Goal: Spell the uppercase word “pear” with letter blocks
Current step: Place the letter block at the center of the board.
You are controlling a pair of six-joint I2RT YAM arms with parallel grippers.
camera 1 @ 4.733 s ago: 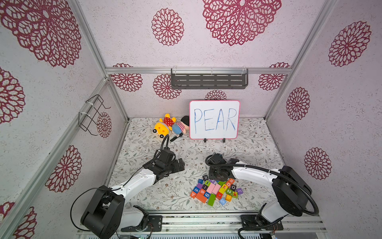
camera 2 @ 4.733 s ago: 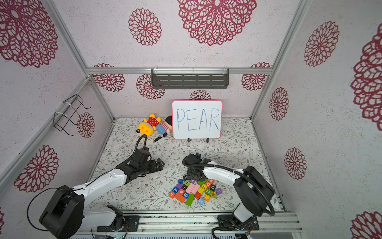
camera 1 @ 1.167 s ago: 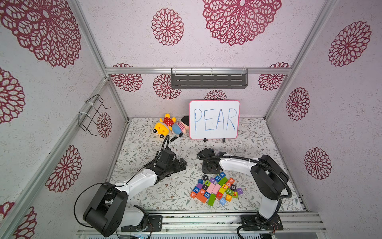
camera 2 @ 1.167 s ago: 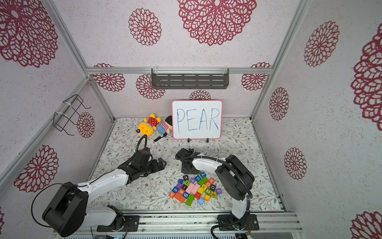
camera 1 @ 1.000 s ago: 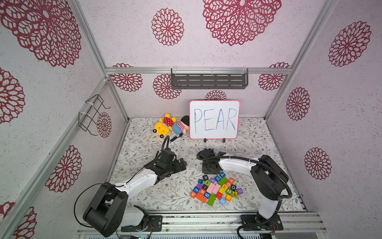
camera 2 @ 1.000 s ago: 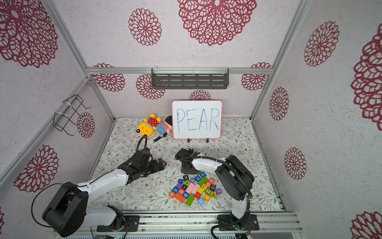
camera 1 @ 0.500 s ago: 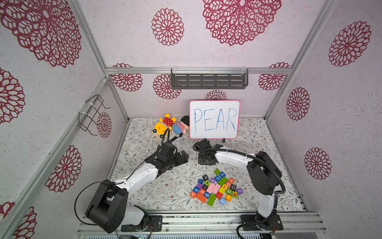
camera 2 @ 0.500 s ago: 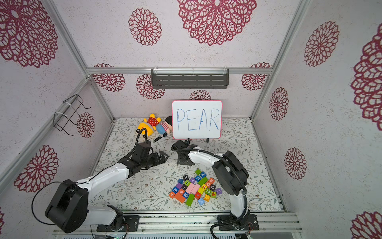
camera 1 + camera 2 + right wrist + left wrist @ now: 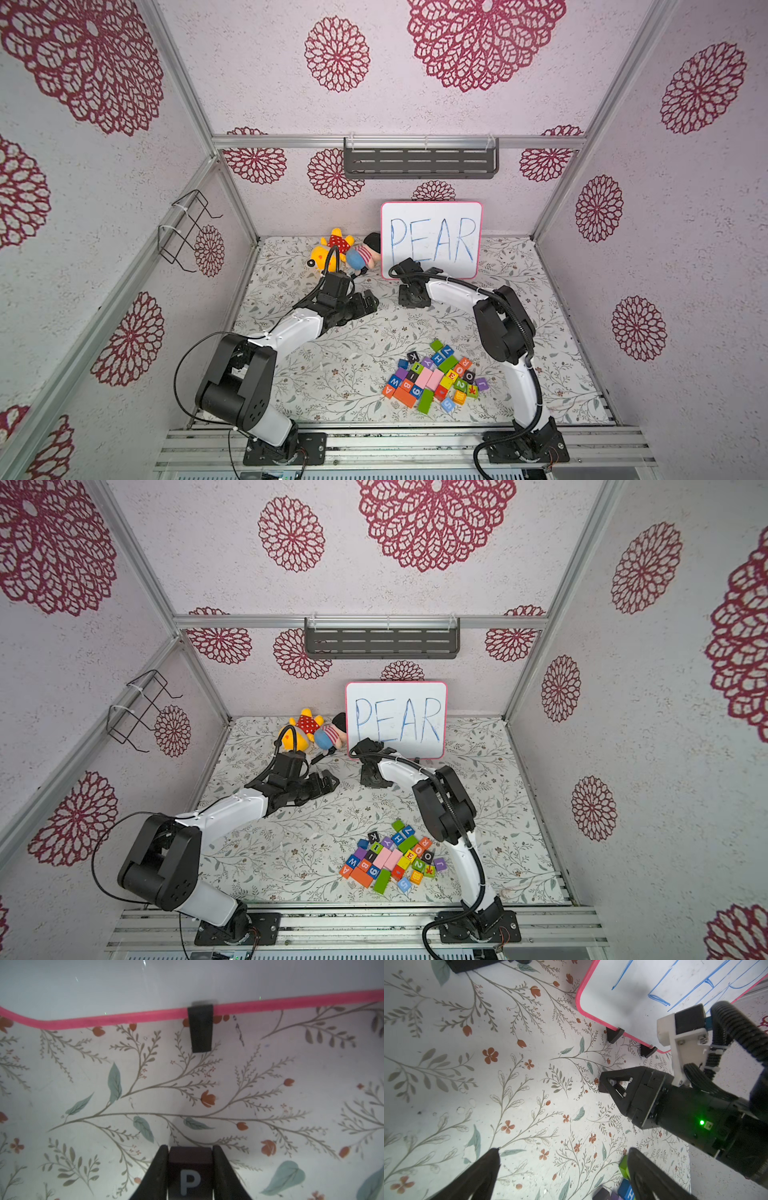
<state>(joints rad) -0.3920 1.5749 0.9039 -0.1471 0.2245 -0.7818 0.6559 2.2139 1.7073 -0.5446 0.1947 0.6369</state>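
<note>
My right gripper (image 9: 189, 1148) is shut on the black block with the white P (image 9: 190, 1174). It holds the block low over the mat, just in front of the whiteboard's left foot, and in both top views the gripper (image 9: 410, 298) (image 9: 372, 780) points down there. The yellow E block (image 9: 451, 377), orange A block (image 9: 388, 390) and orange-red R block (image 9: 464, 363) lie in the pile near the front. My left gripper (image 9: 369, 300) (image 9: 563, 1151) is open and empty, just left of the right gripper.
The pink-framed whiteboard (image 9: 432, 239) reading PEAR stands at the back on two black feet. Plush toys (image 9: 338, 249) lie to its left. The pile of other coloured blocks (image 9: 424, 380) sits front right of centre. The right arm's elbow (image 9: 503, 328) rises behind the pile.
My right gripper has carried the P block from beside the pile back to just in front of the whiteboard. The left gripper has moved back and slightly right alongside it.
</note>
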